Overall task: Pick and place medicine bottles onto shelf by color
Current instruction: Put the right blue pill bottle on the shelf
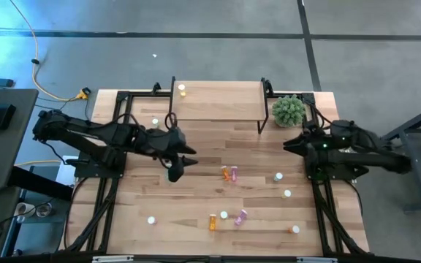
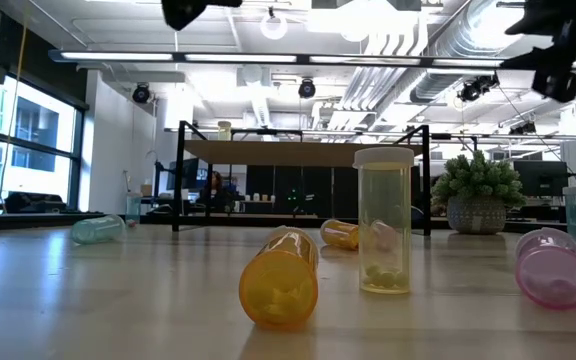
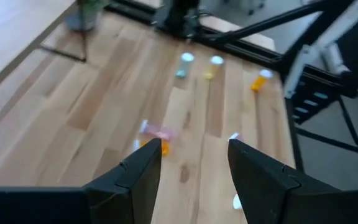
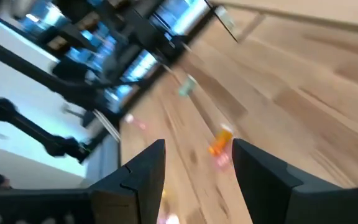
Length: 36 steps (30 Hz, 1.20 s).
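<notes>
Shelf: one yellow bottle on top.
Left gripper: part open, empty, above table middle.
Right gripper: part open, empty, near plant.

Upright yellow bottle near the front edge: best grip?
Take the yellow bottle by its clear body just under the white cap, coming straight down from above. It stands upright, so the round sides are free; the orange bottle lying beside it crowds a low sideways approach.

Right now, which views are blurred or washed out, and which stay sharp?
Right wrist view: heavily smeared, bottles streaked. Left wrist view: softly blurred, the open left gripper sharper than the table. Low view: near orange bottle crisp, bright ceiling lights behind. High view: even, shelf clear.
</notes>
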### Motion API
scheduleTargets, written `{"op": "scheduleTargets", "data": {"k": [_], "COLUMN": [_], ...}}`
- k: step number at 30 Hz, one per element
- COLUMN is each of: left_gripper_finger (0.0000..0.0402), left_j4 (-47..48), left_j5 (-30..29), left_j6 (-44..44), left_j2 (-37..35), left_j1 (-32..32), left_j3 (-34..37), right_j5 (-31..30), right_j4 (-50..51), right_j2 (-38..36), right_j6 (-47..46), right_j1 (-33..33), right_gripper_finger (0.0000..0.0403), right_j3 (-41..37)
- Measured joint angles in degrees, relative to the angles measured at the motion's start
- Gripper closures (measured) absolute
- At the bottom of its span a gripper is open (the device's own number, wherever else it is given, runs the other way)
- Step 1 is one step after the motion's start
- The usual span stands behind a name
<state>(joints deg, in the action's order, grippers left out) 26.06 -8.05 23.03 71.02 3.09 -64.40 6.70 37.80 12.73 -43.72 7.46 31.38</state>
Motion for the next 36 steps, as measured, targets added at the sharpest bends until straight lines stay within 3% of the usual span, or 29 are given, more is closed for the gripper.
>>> {"op": "scheduleTargets", "data": {"k": [10, 19, 36], "left_gripper_finger": [0.0227, 0.0227, 0.0227], "left_j4": [-0.63, -0.58, -0.34], "left_j5": [5.94, 5.96, 5.94], "left_j6": [-2.74, -3.74, -3.73], "left_j2": [0.00, 0.00, 0.00], "left_j1": [-2.38, -2.38, -2.38], "left_j3": [0.00, 0.00, -0.02], "right_j5": [2.28, 4.28, -0.48], "right_j4": [18.66, 26.26, 31.62], "right_j2": [15.09, 26.54, 31.34], "right_j6": [-3.93, -7.83, -22.10], "right_j1": [-0.37, -8.52, -20.87], "right_gripper_finger": [0.0226, 0.0226, 0.0226], "right_j3": [11.93, 14.87, 15.90]}}
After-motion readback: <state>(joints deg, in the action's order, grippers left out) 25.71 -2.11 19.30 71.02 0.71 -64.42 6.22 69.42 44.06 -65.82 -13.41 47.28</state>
